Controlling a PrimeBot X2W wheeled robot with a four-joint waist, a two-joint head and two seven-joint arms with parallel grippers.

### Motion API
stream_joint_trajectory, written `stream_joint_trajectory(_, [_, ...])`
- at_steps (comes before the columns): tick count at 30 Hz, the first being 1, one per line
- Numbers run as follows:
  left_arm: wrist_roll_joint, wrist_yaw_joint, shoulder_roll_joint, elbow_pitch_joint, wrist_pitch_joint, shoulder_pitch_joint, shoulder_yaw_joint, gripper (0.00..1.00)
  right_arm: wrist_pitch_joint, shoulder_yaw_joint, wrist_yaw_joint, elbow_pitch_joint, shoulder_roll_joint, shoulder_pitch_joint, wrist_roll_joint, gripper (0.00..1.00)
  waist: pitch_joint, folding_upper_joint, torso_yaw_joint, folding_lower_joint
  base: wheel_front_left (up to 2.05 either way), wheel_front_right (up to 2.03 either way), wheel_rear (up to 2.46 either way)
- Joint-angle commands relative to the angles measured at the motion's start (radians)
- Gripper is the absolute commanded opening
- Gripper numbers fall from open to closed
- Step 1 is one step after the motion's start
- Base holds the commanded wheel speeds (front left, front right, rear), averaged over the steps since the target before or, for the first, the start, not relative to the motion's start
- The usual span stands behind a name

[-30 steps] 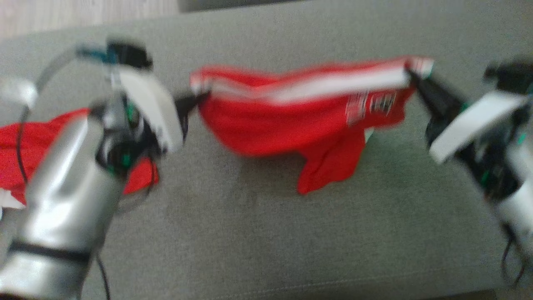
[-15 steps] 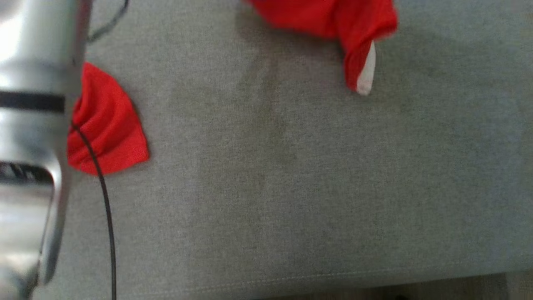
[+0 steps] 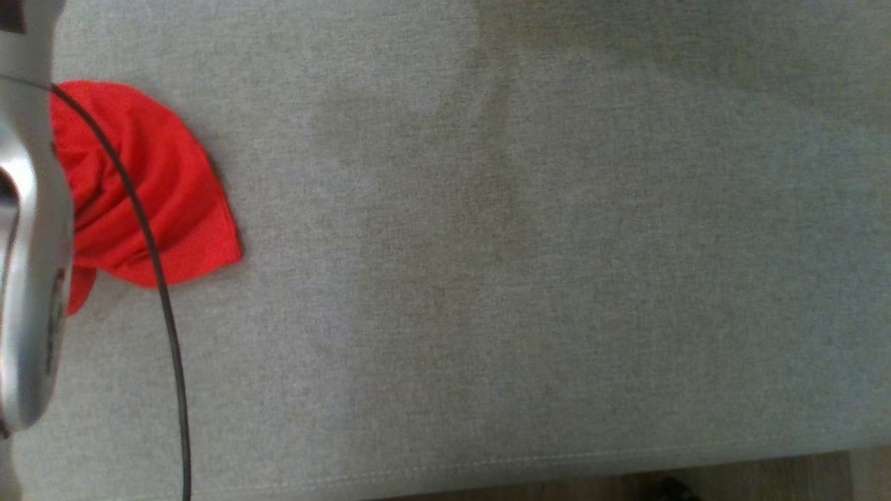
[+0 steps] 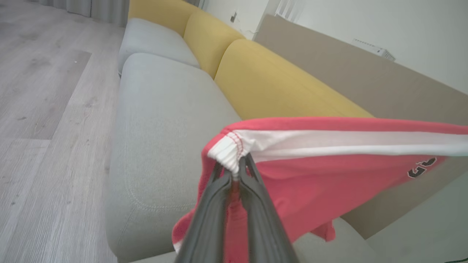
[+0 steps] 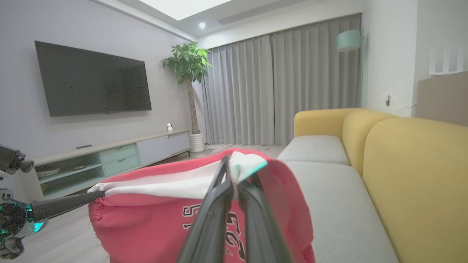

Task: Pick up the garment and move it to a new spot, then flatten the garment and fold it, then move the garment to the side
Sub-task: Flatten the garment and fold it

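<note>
The garment (image 4: 329, 175) hangs stretched in the air over the sofa (image 4: 161, 117), the left tool (image 4: 236, 173) and right tool (image 5: 234, 182) each clamped tight on a white-banded corner. Each pinch takes only a thin edge, so pulling apart harder could slip a corner free and drop it crumpled.

Matt red cloth garment (image 4: 310, 182), grey woven cushion (image 3: 487, 278), glossy silver forearm (image 3: 28, 278)
</note>
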Motion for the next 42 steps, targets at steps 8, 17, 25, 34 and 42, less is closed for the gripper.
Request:
stream_joint_trajectory(8, [-0.025,-0.023,0.03,-0.035,0.059,0.186,-0.135,0.0,0.057,0.186,-0.001,-0.084,-0.104,0.199,0.131,0.0,-0.039,0.0,0.008,0.0,0.0,0.0,0.0])
stream_joint_trajectory(17, [-0.189,-0.023,0.179,-0.3,0.211,0.578,-0.368,0.0,0.194,0.369,-0.001,-0.231,-0.264,0.467,0.233,0.0,-0.187,0.0,0.011,0.0,0.0,0.0,0.0])
stream_joint_trajectory(25, [-0.382,-0.023,0.318,-0.543,0.419,0.841,-0.463,0.0,0.394,0.39,-0.001,-0.345,-0.34,0.69,0.238,0.0,-0.343,0.0,-0.005,0.0,0.0,0.0,0.0])
stream_joint_trajectory(34, [-0.555,0.027,0.459,-0.851,0.605,1.054,-0.49,0.0,0.564,0.391,-0.001,-0.502,-0.473,0.879,0.326,0.0,-0.431,0.0,0.001,0.0,0.0,0.0,0.0])
stream_joint_trajectory(42, [-0.678,0.134,0.528,-1.041,0.654,1.097,-0.422,0.0,0.554,0.338,-0.001,-0.541,-0.523,0.866,0.394,0.0,-0.39,0.0,0.042,0.0,0.0,0.0,0.0])
